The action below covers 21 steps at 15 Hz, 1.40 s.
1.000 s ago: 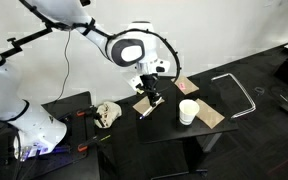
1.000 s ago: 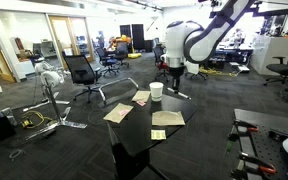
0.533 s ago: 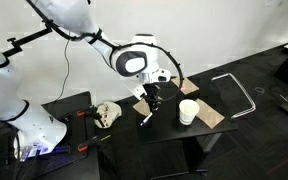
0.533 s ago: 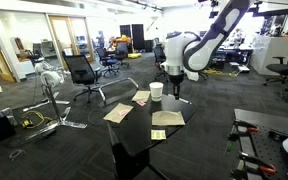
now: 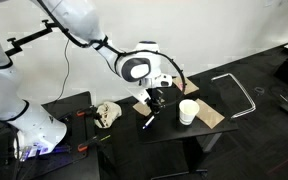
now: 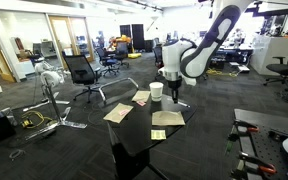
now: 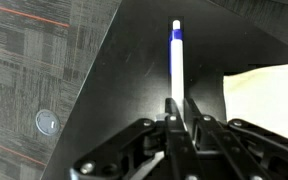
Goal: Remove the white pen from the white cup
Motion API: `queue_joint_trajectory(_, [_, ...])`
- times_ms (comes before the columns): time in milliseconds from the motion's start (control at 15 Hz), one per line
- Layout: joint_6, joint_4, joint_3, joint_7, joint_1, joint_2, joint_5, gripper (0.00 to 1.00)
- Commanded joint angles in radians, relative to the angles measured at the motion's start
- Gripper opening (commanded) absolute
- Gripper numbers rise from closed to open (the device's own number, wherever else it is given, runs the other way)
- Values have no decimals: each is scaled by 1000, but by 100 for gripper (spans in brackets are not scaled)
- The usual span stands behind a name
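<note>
My gripper (image 5: 152, 106) is shut on the white pen (image 7: 176, 60), a thin white stick with a blue band near its far end. The pen sticks out sideways from the jaws, nearly level over the black table (image 5: 169, 137), its tip (image 5: 145, 122) close to the surface. The white cup (image 5: 188, 111) stands upright on the table beside the gripper, apart from it, with nothing showing above its rim. In the other exterior view the gripper (image 6: 172, 90) sits just right of the cup (image 6: 156, 91). In the wrist view the jaws (image 7: 177, 108) clamp the pen's near end.
Tan flat paper pieces lie on the table (image 5: 210, 116) (image 6: 119, 113) (image 6: 168, 118) (image 6: 142, 97); one shows at the right in the wrist view (image 7: 269, 90). A beige crumpled object (image 5: 107, 113) sits on the floor. Office chairs (image 6: 81, 70) stand on the floor.
The gripper has come down toward the table with the pen in it and shifted a little nearer the cup. The cup has not moved.
</note>
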Motion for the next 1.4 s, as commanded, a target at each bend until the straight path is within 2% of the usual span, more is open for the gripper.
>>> queue_joint_trajectory(0, [9,34,-19,-9,16,33,-19,3])
queue_joint_trajectory(400, [8,52,-23,1,26,58,-23,3])
queue_joint_trajectory(467, [10,53,-30,15,34,60,-31,37])
queue_joint_trajectory(600, [9,56,-36,24,42,60,-35,44])
queue_joint_trajectory(800, [18,50,-48,43,56,46,-61,69])
queue_joint_trajectory(1067, [34,26,-58,73,72,-4,-73,97])
queue_joint_trajectory(1133, [37,20,-61,92,78,-19,-77,100])
queue_joint_trajectory(1333, [26,-2,-64,142,90,-86,-90,100])
